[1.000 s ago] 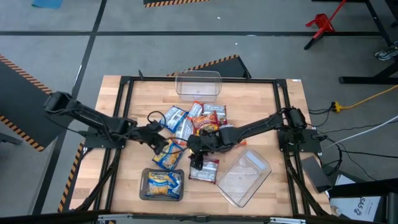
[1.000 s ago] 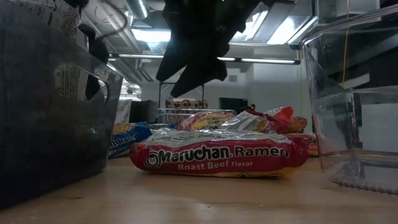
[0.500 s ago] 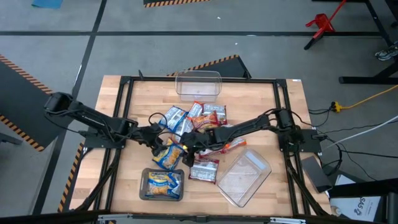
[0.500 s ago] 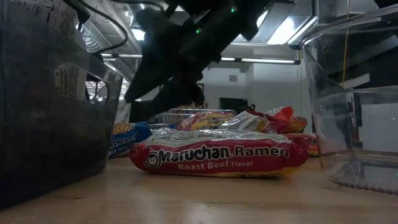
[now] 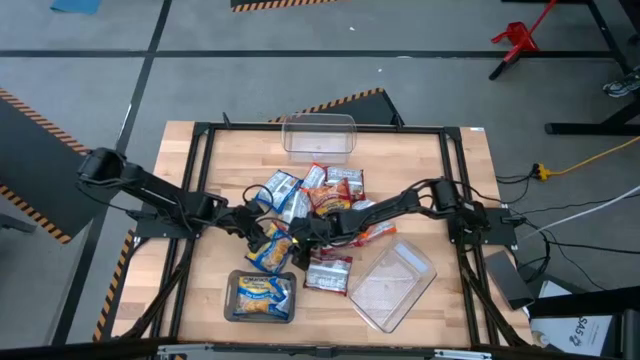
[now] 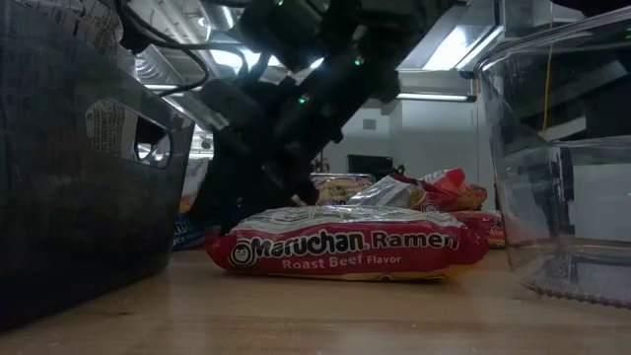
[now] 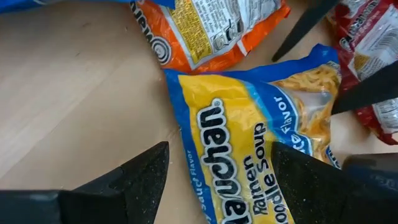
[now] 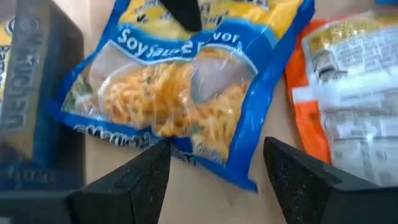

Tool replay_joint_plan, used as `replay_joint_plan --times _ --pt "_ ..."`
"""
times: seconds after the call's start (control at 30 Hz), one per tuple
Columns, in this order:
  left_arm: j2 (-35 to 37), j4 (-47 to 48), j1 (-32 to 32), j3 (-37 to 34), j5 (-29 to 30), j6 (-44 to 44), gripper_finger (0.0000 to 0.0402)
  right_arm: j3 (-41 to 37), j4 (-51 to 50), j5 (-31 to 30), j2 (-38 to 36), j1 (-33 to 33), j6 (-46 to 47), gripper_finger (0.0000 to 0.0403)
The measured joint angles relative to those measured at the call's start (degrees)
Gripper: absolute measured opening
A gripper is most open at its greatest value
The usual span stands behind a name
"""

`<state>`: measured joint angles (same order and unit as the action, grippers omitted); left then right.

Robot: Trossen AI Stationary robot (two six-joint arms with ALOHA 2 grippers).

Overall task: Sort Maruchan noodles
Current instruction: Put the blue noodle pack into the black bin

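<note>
A blue-and-yellow Maruchan packet (image 5: 270, 250) lies flat on the table just beyond the grey tray (image 5: 233, 296). My left gripper (image 7: 217, 180) comes from the table's left, open, with one finger on each side of the packet's (image 7: 242, 137) left end. My right gripper (image 8: 214, 174) comes from the right, open and slanting down over the same packet's (image 8: 186, 81) right end. In the high view the two grippers (image 5: 262, 232) (image 5: 300, 233) nearly meet. Whether either one touches the packet I cannot tell. A red Roast Beef packet (image 6: 345, 251) lies nearer the front.
More packets are piled (image 5: 318, 190) toward the far side, one of them orange (image 7: 205, 31). The grey tray holds blue-and-yellow packets (image 5: 262, 296). One clear tub (image 5: 392, 285) stands at the near right and another (image 5: 318, 135) at the far edge. Bare wood lies at the table's left.
My right gripper has sunk and gone toward the table's left, from above the red packet to the blue-and-yellow packet. In the low view it has dropped behind the red packet. The packets lie where they were.
</note>
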<state>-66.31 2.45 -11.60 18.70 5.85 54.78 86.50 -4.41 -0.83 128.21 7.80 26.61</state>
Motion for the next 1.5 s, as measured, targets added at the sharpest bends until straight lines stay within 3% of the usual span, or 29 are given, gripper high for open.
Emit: replay_joint_plan --times 0.3,0.4,0.63,0.7,0.9,1.13,1.5 --pt "-2.0 -3.6 0.01 0.0 0.15 -0.01 0.0276 0.09 3.76 1.96 1.39 -1.47 0.09 0.0227" --pt "-2.0 -3.9 0.02 0.0 0.11 -0.26 0.0276 0.09 4.45 2.4 1.39 -1.85 0.12 0.0183" --pt "-2.0 -5.13 0.02 0.0 -0.94 0.04 0.0276 0.13 5.26 5.55 1.39 -2.23 -0.64 0.0026" --pt "-2.0 -5.23 0.06 0.0 -0.9 0.04 0.0276 0.13 6.16 6.12 1.39 -2.21 -1.41 0.0007" --pt "-2.0 -5.24 0.82 0.0 -0.85 0.49 0.0269 0.13 6.72 6.38 1.39 -2.26 -1.13 0.0003" --pt "-1.8 -8.15 1.09 0.0 -4.03 2.1 0.023 0.59 5.71 6.94 1.39 -2.15 0.13 0.0001" --pt "-1.74 -8.98 1.09 -0.02 -7.14 3.76 0.0186 11.23 -4.93 4.9 1.37 -2.19 -6.38 0.0"
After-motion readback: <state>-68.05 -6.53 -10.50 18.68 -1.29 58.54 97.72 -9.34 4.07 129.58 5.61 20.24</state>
